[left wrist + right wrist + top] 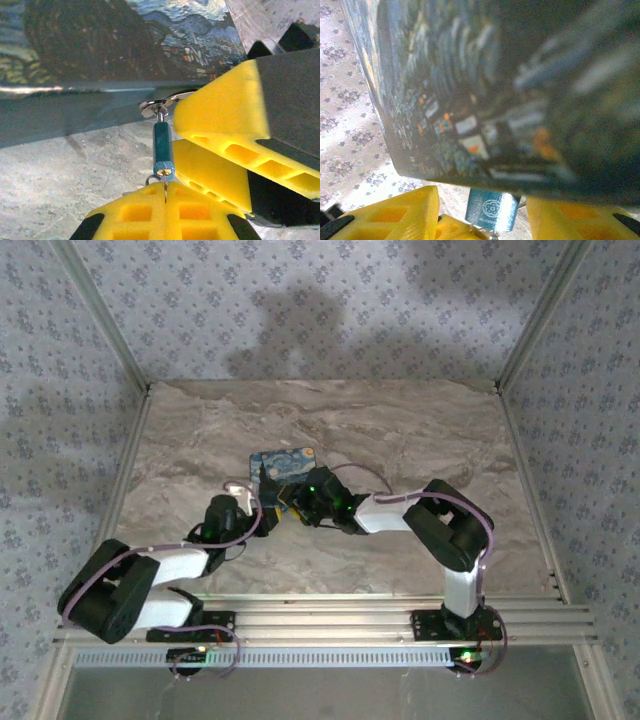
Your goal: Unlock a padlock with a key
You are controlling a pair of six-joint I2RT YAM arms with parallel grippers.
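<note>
Squarely in the middle of the left wrist view hangs the padlock (162, 142), a small blue body seen edge-on. Its shackle passes up through a silver hasp (157, 104) on the lower edge of a box (100, 50) printed with a swirling night-sky painting. At the padlock's bottom end sits a brass-coloured keyway, and just beneath it the key (164, 186) shows as a thin sliver of metal with a wire ring beside it. The left pincer (166, 194) is clenched on that key, its yellow fingertips pressed together at the bottom centre of the frame and nearly touching the lock. In the right wrist view the right pincer (483, 202) stands released, one yellow finger at the lower left and one at the lower right. The padlock's broad blue face sits between them, with a gap showing on each side. From the left wrist camera these same fingers fill the right half of the frame, just beside the lock. The box lies on a marbled grey desk (420, 430). In the top view it sits a little left of centre, with both arms reaching in from the bottom edge to meet at its near side. Patterned grey walls (300, 300) close in the desk at the back and along both sides.
</note>
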